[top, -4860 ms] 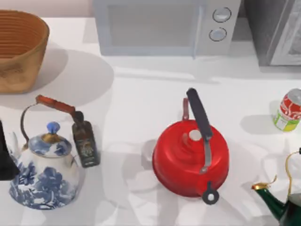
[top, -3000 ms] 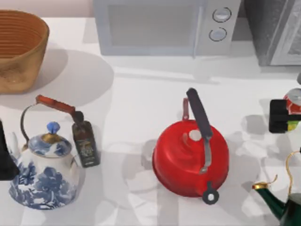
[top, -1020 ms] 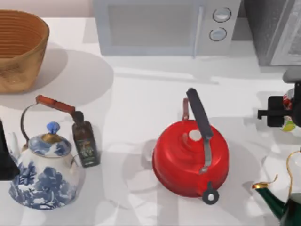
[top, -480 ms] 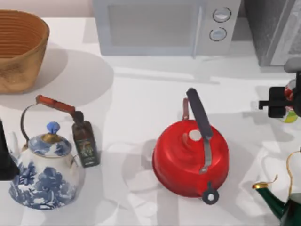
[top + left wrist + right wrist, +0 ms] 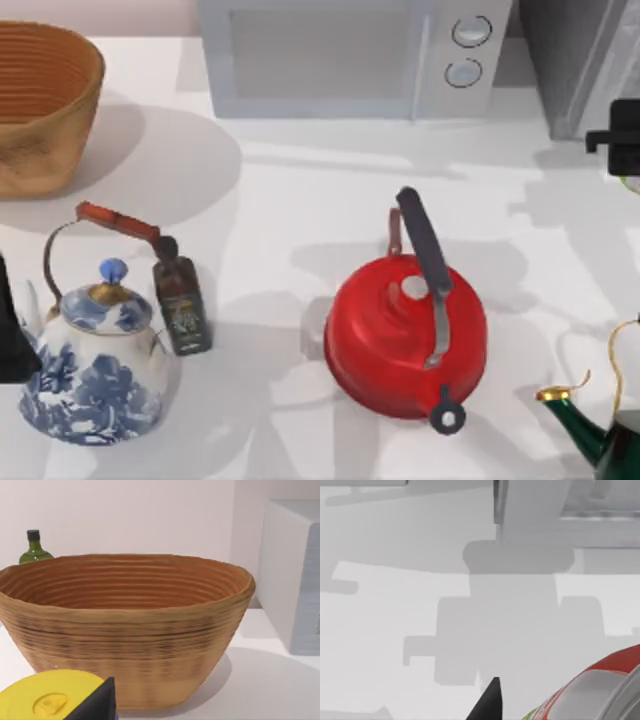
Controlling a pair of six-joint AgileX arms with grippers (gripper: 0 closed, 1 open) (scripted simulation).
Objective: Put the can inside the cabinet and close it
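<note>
My right gripper (image 5: 622, 150) hangs at the table's far right edge, just in front of the cabinet (image 5: 570, 60), a dark grey speckled box with a pale framed door panel. It is shut on the can, which is lifted off the table. In the top view a lime-green sliver of the can (image 5: 632, 183) peeks out under the gripper. The right wrist view shows the can's (image 5: 600, 690) red side and silver top close up, above the gripper's shadow on the white table. My left gripper (image 5: 8, 340) sits parked at the left edge.
A white microwave (image 5: 350, 55) stands at the back, left of the cabinet. A red kettle (image 5: 405, 335) sits centre right and a dark green kettle (image 5: 605, 435) front right. At the left are a blue-and-white kettle (image 5: 95, 375), a dark bottle (image 5: 182, 305) and a wicker basket (image 5: 45, 105).
My right gripper closed on the can, lifted it from its spot at the right and carried it back toward the cabinet. The left arm has not moved.
</note>
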